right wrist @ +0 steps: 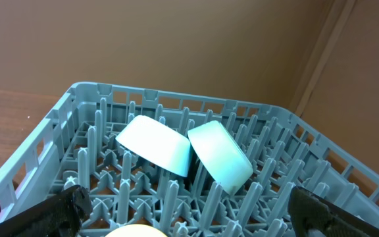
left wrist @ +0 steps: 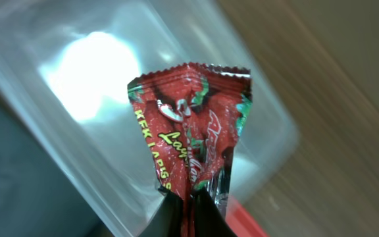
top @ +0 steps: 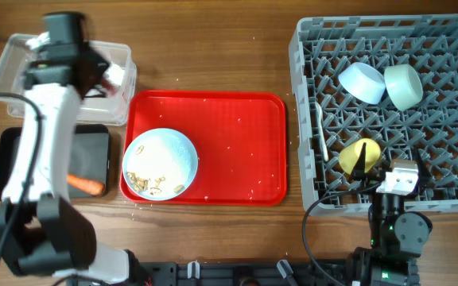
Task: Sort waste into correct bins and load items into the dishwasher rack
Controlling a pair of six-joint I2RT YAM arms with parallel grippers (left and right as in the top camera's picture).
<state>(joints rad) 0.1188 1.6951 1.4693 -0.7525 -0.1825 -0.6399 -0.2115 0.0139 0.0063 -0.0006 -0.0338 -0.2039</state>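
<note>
Item under inspection: one crumpled red printed wrapper [left wrist: 189, 131]. It is pinched by its lower end between the closed fingers of the left gripper [left wrist: 191, 207] and stands up from them, hanging over the clear rectangular plastic tub [top: 14, 59]. Its printed face is turned to the wrist camera.

Left arm: stretched from the near edge across the table to the tub at the far left corner, with the wrist bent down over the tub's opening.

Bins, two counted: the clear tub, holding one crumpled white tissue [top: 120, 75], and just in front of it the shallow black rectangular tray [top: 22, 159], holding one small orange carrot [top: 86, 186] at its near right corner.

Beside both bins lies one flat red serving tray [top: 237, 135]. On its near left part sits one pale blue round plate [top: 169, 151] carrying pale beige food scraps [top: 153, 184] along its near edge.

Dishwasher rack: one large grey plastic crate [top: 308, 48] with upright pegs, at the right. Contents:
- One small pale blue bowl [top: 362, 82] and one pale mint-green bowl [top: 402, 86], tipped on edge side by side.
- One yellow-green cup [top: 355, 151] in the near rows.
- One white plastic spoon [top: 322, 147] by the left wall.

Right gripper [right wrist: 186, 204]: low over the rack's near edge, jaws spread wide and gripping nothing. The top of the cup shows between them. Whether either finger touches the cup cannot be determined.

All of this stands on a brown wooden table [top: 213, 48].
</note>
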